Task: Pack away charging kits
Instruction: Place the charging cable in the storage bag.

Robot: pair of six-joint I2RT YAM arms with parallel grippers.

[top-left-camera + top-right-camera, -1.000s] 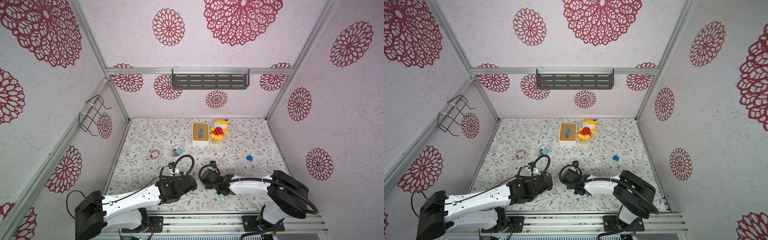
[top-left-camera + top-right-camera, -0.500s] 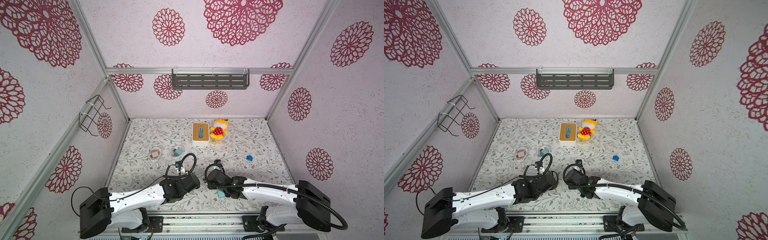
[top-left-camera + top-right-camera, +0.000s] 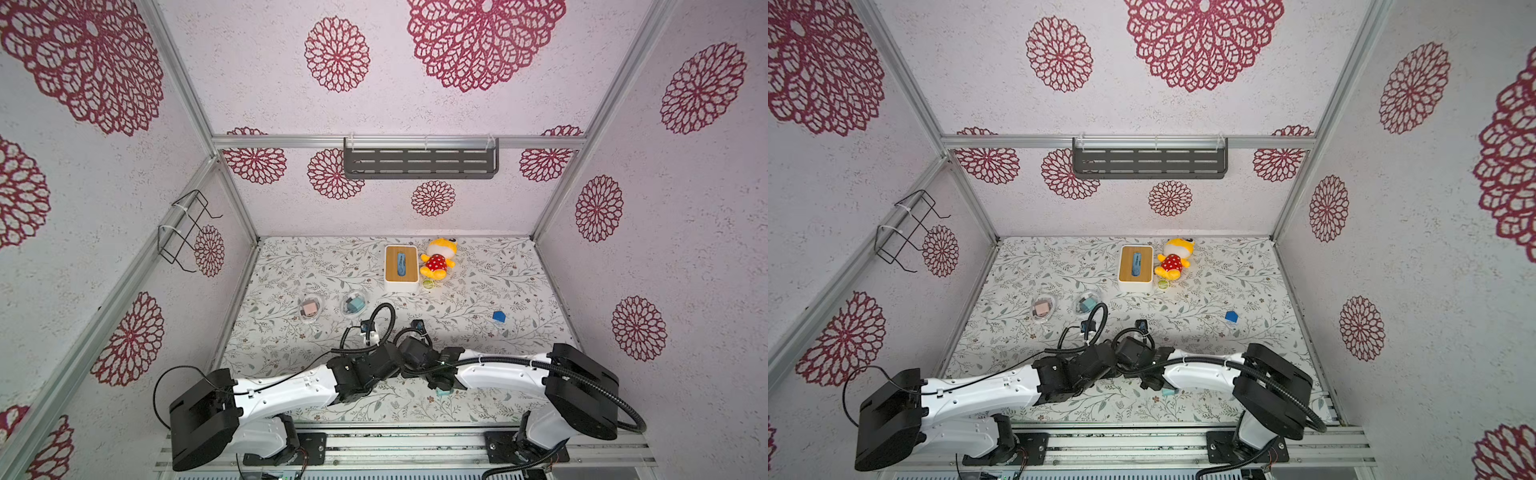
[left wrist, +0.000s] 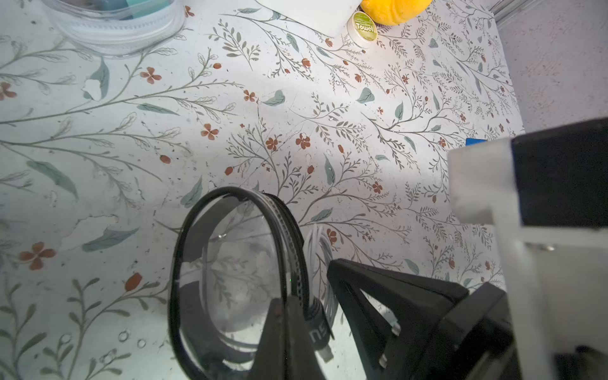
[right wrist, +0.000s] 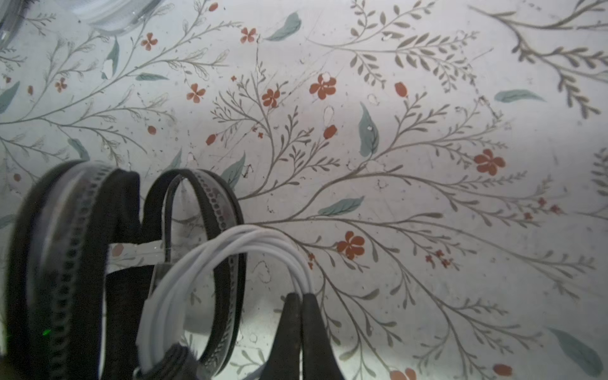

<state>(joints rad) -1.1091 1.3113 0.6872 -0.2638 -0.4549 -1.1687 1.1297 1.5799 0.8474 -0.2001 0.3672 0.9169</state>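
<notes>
Right jaws are clenched on a coiled white cable [image 5: 237, 243], pinching one side of the loop so that the coil stands just beside the gaping mouth of a clear zip pouch [image 4: 237, 263]. Left jaws are clenched on that pouch's black zipper rim and hold it on edge at the near centre of the worktop [image 3: 478, 291]. I cannot tell whether cable and rim touch. This looks like the loading of the last kit. To the far left of the arms lie two other clear pouches, one with a pale pink adapter [image 3: 310, 308] and one with a teal adapter [image 3: 354, 304], and they seem packed. A loose teal plug adapter [image 3: 441, 392] lies on the worktop under the right arm, not yet in any pouch. The next move probably calls for the right jaws to carry the coil through the mouth without snagging the zipper, while the left jaws keep the rim spread.
</notes>
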